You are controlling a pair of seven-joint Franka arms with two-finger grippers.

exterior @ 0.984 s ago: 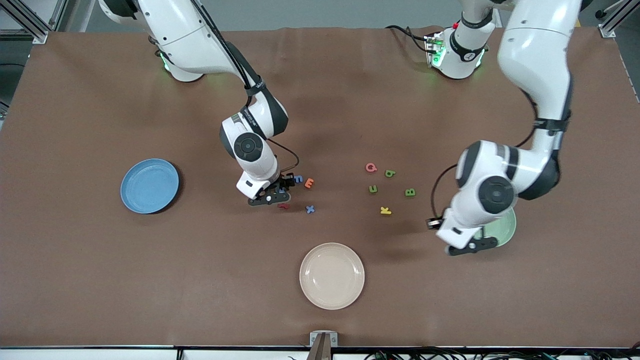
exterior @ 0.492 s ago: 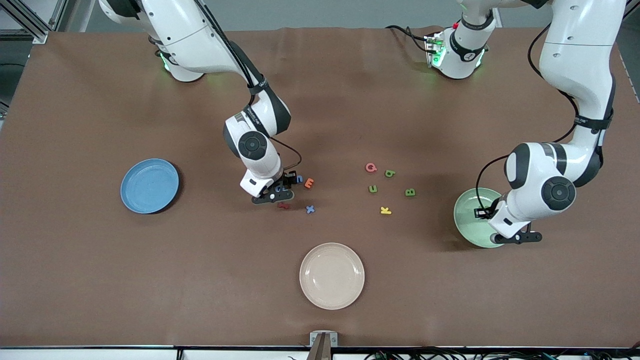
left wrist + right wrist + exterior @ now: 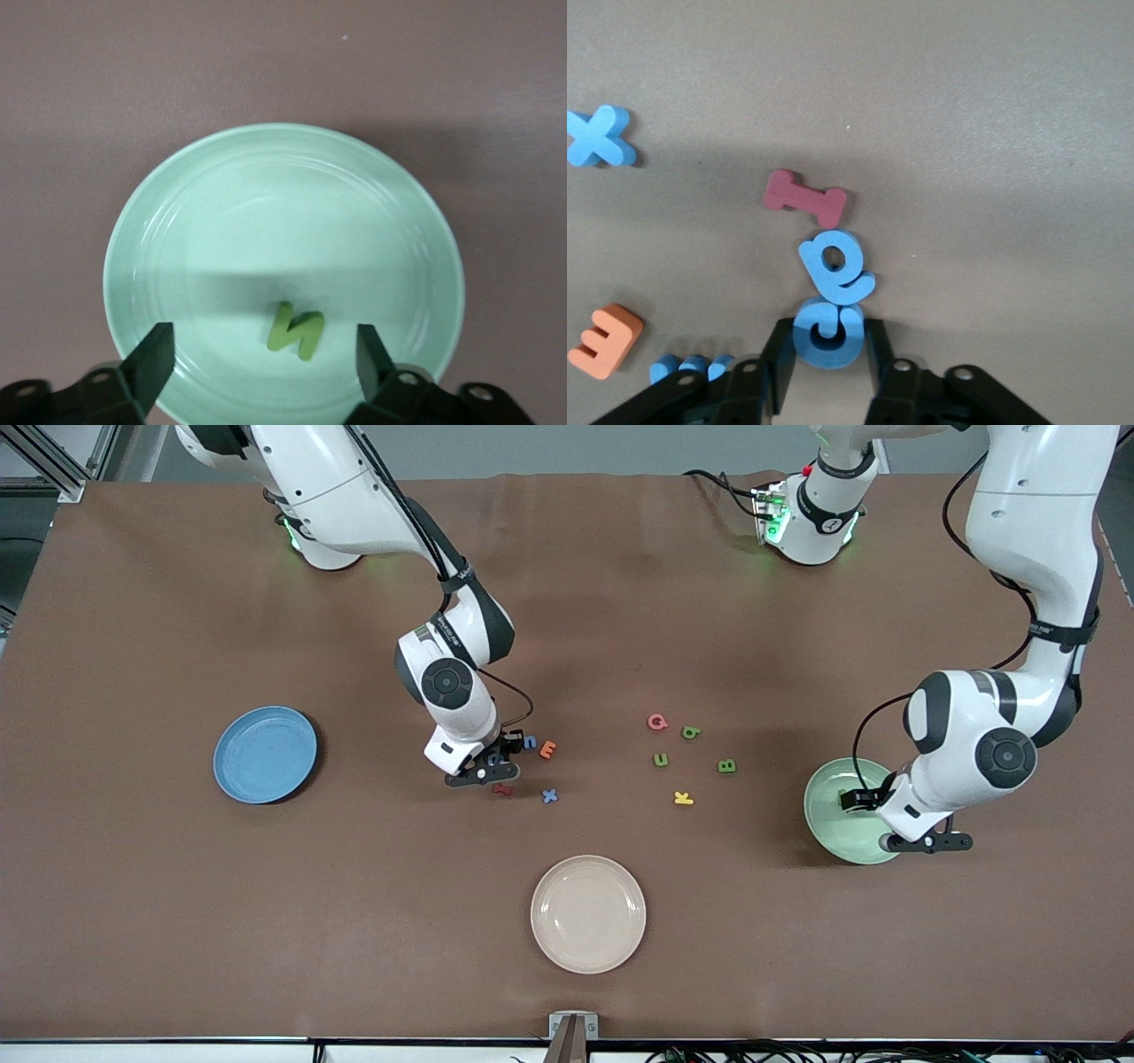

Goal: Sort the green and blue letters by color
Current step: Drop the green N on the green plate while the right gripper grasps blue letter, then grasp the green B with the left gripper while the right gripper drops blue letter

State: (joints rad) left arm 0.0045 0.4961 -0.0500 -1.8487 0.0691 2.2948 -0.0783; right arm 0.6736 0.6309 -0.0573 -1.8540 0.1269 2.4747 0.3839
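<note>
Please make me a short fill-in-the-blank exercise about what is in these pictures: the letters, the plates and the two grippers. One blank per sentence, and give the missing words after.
1. The small green letter N lies in the pale ______ plate.
2. The left gripper hangs over that plate with its jaws ______.
3. The right gripper has its jaws around a chunky ______ letter G.
4. The dark red letter I lies on the brown ______.

Missing words: green; open; blue; table
</note>
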